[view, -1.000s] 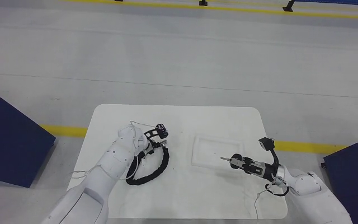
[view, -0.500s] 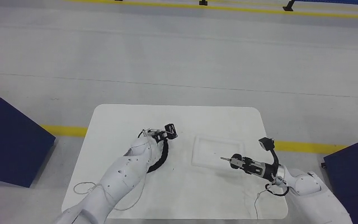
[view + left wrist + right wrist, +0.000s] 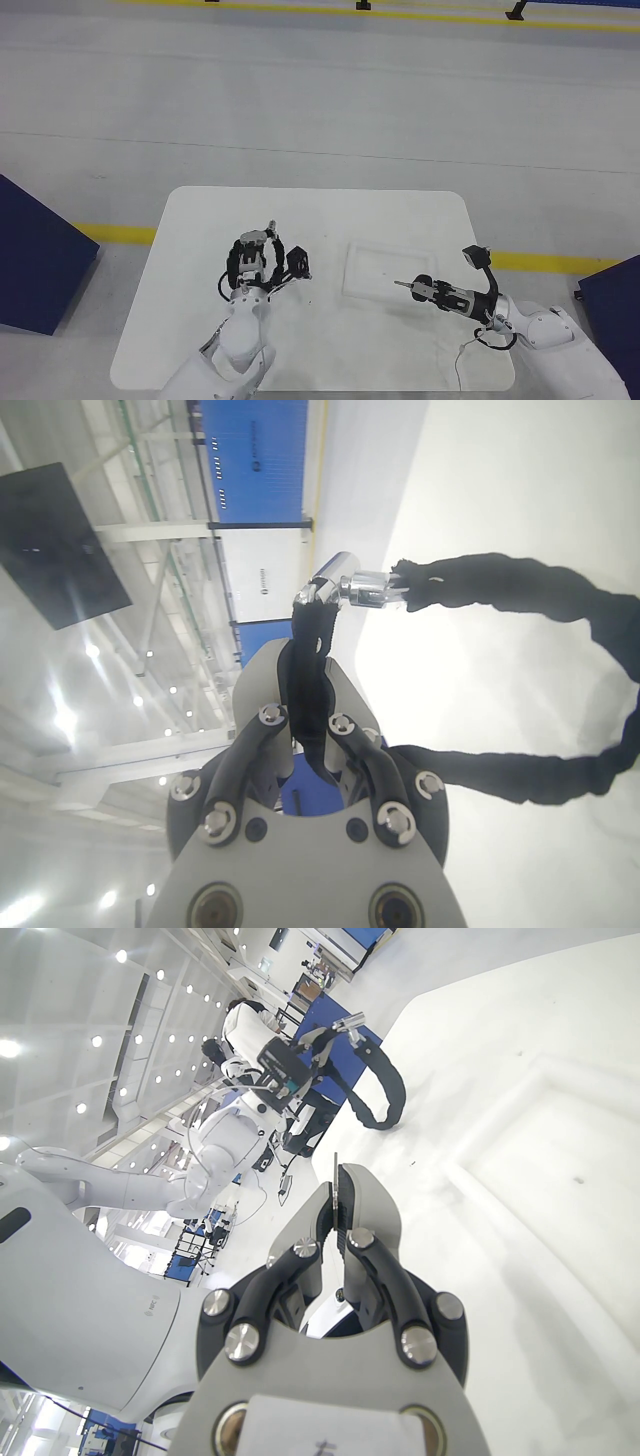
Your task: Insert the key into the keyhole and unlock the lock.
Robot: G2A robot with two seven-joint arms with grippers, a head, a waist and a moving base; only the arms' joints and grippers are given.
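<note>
Left gripper: the left gripper (image 3: 305,665) stands over the tabletop at about 10 o'clock from its middle. Its fingers are clamped together on the black sleeve just below the lock's metal end.
Lock: the black fabric-sleeved cable lock (image 3: 615,680) hangs from that gripper in a closed loop. Its chrome lock head (image 3: 350,582) juts just past the fingertips. From the right wrist view the loop's low end is down at the tabletop, but I cannot tell whether it touches.
Tabletop: the white round-cornered tabletop (image 3: 200,230) carries both arms' work.
Recess: a shallow rectangular recess (image 3: 375,265) is pressed into the surface between 2 and 3 o'clock of the middle. It lies between the two grippers.
Right gripper: the right gripper (image 3: 340,1193) is at about 3 o'clock, near the recess's 5 o'clock corner and well apart from the lock. Its fingers are pinched on the key.
Key: the thin flat metal key (image 3: 334,1178) is held edge-on between the pads. Its tip sticks out past them, pointing toward 9 o'clock.
</note>
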